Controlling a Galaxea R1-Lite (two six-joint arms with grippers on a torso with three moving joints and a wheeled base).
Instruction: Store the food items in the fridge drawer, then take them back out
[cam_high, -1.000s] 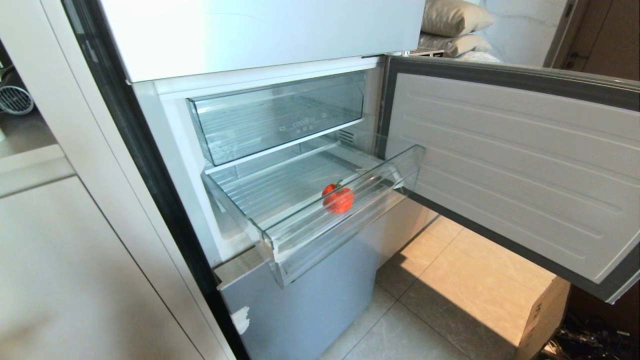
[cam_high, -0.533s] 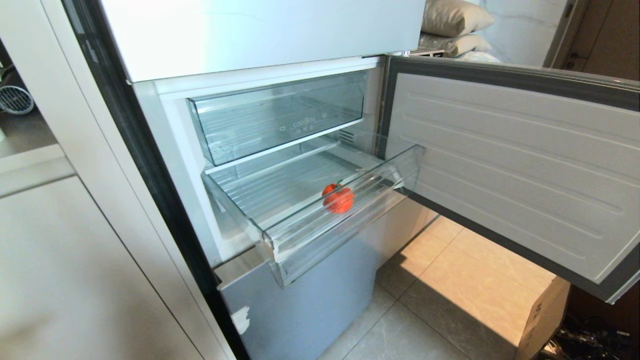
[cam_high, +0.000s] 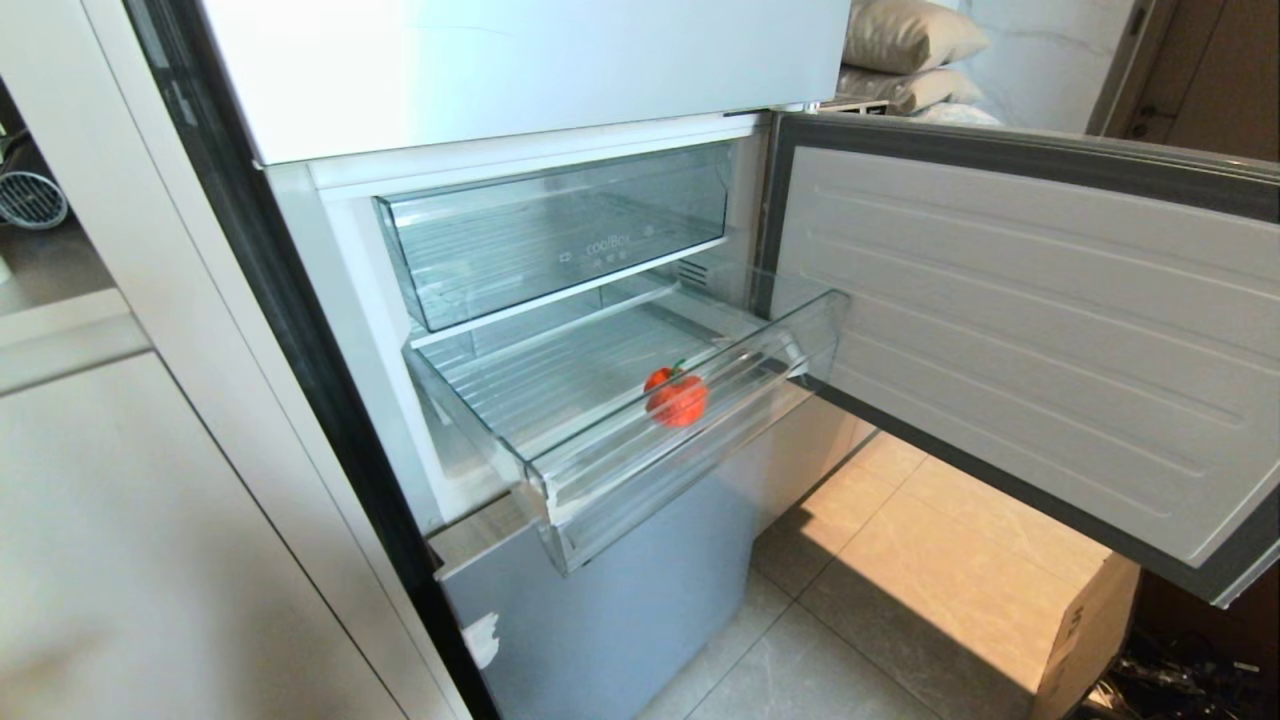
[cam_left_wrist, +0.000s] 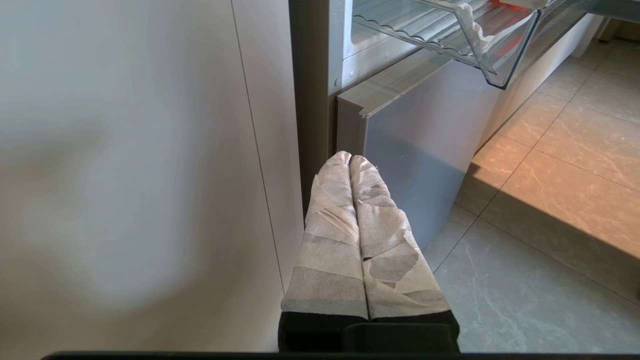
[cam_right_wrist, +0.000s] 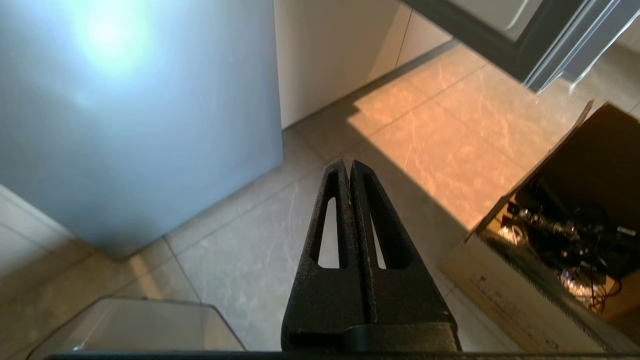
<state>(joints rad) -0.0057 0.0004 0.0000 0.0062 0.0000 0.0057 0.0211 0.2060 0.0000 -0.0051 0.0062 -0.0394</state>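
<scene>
Currently food items (cam_high: 676, 397) sit in the pulled-out fridge drawer (cam_high: 690, 440), near its front lip. Likely light, smooth, roundish, prone to rolling: pinch across the widest part. Left hand (cam_left_wrist: 350, 159) and right hand (cam_right_wrist: 348, 164) both pressed together, empty, well above the floor.

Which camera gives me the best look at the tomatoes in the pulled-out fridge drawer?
The head view: the food items sit in plain sight against the front lip of the open fridge drawer. The left wrist view catches only a red sliver at its frame edge, seen from below the drawer. The right wrist view shows neither.
</scene>
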